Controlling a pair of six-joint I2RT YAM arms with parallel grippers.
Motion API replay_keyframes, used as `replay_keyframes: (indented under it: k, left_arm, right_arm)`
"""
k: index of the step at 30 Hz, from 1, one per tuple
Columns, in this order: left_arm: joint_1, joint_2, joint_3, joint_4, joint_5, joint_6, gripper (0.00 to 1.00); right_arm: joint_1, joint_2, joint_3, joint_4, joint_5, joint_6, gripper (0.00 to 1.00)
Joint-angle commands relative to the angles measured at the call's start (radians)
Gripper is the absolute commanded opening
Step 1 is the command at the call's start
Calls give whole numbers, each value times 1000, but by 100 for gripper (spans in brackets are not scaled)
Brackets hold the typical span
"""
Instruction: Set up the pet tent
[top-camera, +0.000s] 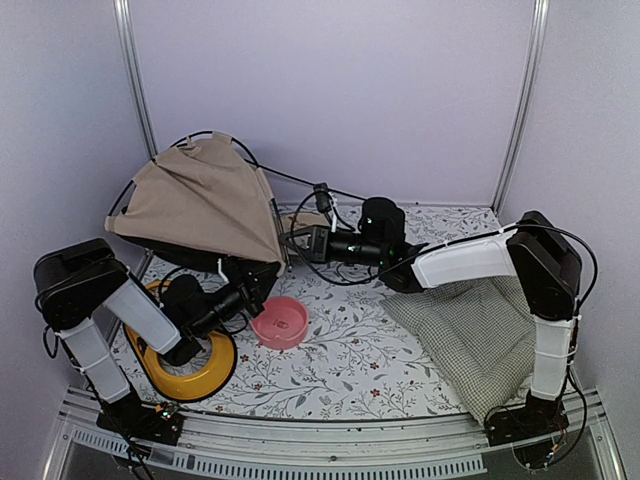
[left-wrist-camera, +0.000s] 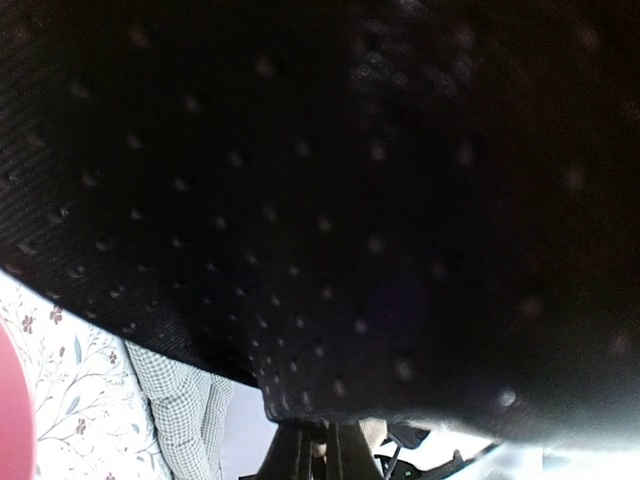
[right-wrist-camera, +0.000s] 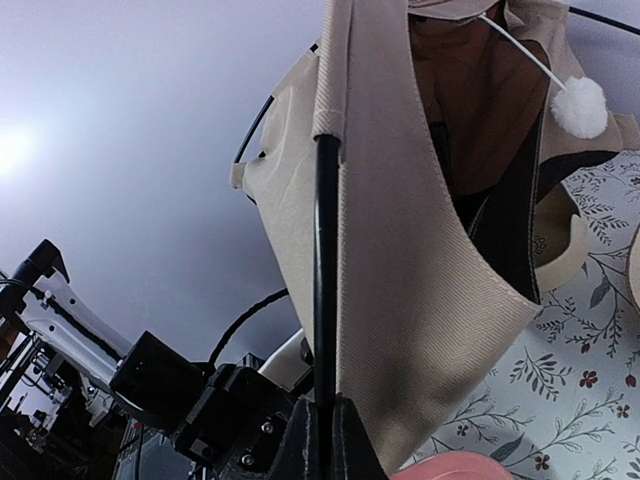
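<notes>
The right pincer is clamped tight on a thin, glossy black pole that runs into a sleeve of the tent. The left pincer is pinched on the hem of its black, dimpled lining. The tent's beige woven cloth sags in folds at the far left of the flowered tablecloth. A fluffy white pompom dangles from it.
</notes>
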Motion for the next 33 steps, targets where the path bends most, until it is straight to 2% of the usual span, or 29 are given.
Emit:
replay_keyframes:
  k: [1, 15, 33]
  left_arm:
    - [-117, 32, -27, 19, 240, 7, 0]
    - [-134, 41, -42, 28, 230, -2, 0]
    - [-137, 41, -60, 31, 225, -11, 0]
  right_arm:
    - [-8, -10, 129, 199, 102, -70, 0]
    - [-3, 4, 196, 101, 132, -158, 0]
    - [-47, -1, 236, 85, 132, -150, 0]
